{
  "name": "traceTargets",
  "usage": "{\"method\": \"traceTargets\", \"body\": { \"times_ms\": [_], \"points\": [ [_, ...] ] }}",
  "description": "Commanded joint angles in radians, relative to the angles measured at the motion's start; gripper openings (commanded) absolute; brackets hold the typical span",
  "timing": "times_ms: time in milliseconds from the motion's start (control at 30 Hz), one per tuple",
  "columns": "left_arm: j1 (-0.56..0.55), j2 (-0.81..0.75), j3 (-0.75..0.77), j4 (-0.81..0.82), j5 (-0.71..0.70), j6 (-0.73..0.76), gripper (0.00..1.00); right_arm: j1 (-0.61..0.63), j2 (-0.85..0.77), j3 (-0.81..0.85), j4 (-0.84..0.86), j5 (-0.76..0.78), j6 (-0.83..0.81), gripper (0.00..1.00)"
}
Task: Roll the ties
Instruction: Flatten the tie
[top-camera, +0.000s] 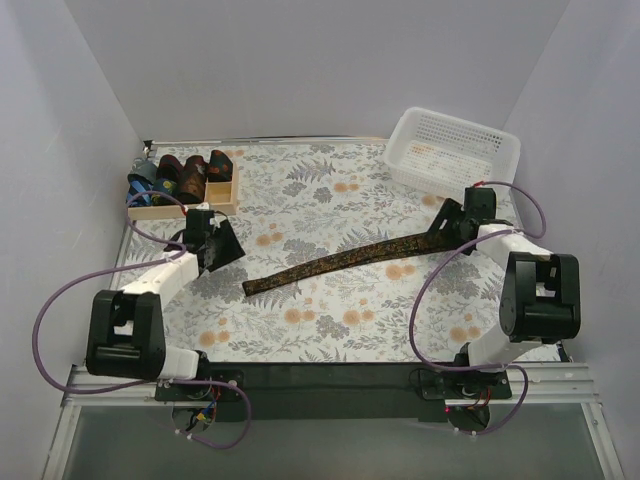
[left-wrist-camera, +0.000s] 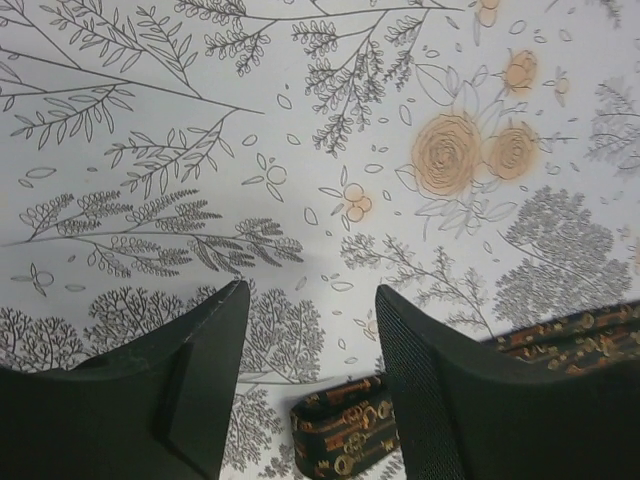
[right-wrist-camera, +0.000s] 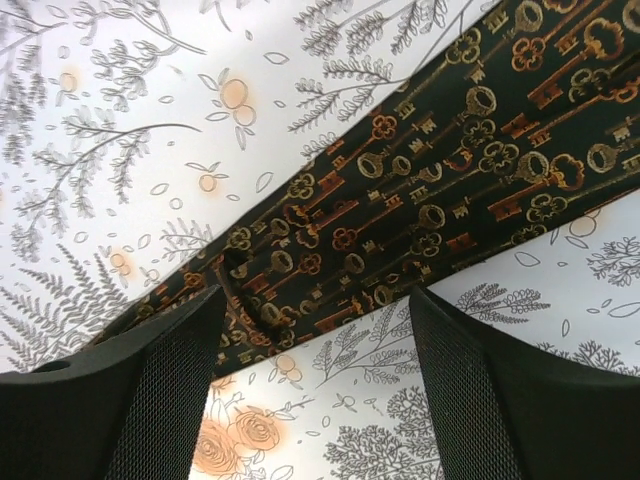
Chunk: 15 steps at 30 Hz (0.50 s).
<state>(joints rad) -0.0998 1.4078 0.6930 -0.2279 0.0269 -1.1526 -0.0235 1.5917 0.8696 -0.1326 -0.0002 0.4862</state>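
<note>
Your right end effector (top-camera: 445, 228) is hovering, fingers apart, over the wide end of the tie (top-camera: 340, 262). Your left end effector (top-camera: 215, 245), also apart, is hanging just beside its narrow tip. It is lying flat on the desk (top-camera: 320, 335), stretching diagonally between them.

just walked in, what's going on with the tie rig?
The two arms are set up over a long dark key-patterned fabric necktie, which lies flat and unrolled, diagonally across the floral tablecloth. The left gripper hovers at its narrow end and the right gripper over its wide end. Both jaws are open and hold nothing. Several rolled ties sit in the shallow wooden tray at far left.
</note>
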Motion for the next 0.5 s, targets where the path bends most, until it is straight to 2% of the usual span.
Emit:
{"method": "traceTargets", "body": {
  "times_ms": [0, 167, 300, 467],
  "points": [
    [0.002, -0.116, 0.014, -0.086, 0.047, -0.038, 0.51, 0.019, -0.084, 0.008, -0.022, 0.011, -0.034, 0.68],
    [-0.061, -0.254, -0.021, -0.181, 0.064, -0.117, 0.48, 0.12, -0.153, 0.009, -0.053, -0.041, -0.075, 0.7],
    [-0.129, -0.293, -0.061, -0.183, 0.07, -0.203, 0.35, 0.223, -0.176, 0.008, -0.059, -0.099, -0.109, 0.7],
    [-0.178, -0.251, -0.102, -0.136, 0.031, -0.219, 0.21, 0.318, -0.161, 0.0, -0.047, -0.184, -0.11, 0.7]
  ]
}}
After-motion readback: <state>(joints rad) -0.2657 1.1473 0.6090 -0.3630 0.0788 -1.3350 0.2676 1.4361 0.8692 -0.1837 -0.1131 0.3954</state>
